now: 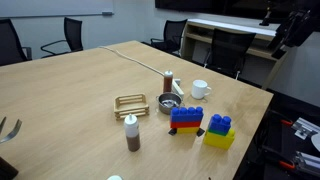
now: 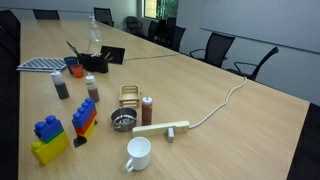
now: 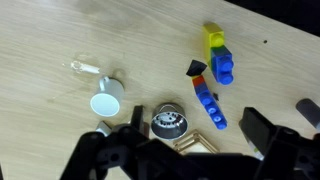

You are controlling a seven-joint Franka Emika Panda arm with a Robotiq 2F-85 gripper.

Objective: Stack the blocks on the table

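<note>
Two toy block pieces stand side by side on the wooden table. One is yellow with blue bricks on top (image 1: 219,132), (image 2: 47,141), (image 3: 215,47). The other is red with blue bricks on top (image 1: 185,118), (image 2: 85,120), (image 3: 207,100). A small black piece (image 3: 196,68) lies between them. They stand apart, not stacked. My gripper (image 3: 198,124) is open and empty, high above the table, with its fingers spread over the area near the red-and-blue piece.
Beside the blocks are a white mug (image 1: 200,89), a metal strainer bowl (image 1: 168,104), a wooden rack (image 1: 131,103), a brown bottle (image 1: 133,133) and a shaker (image 1: 168,82). A cable and power strip (image 2: 160,128) cross the table. Chairs ring it.
</note>
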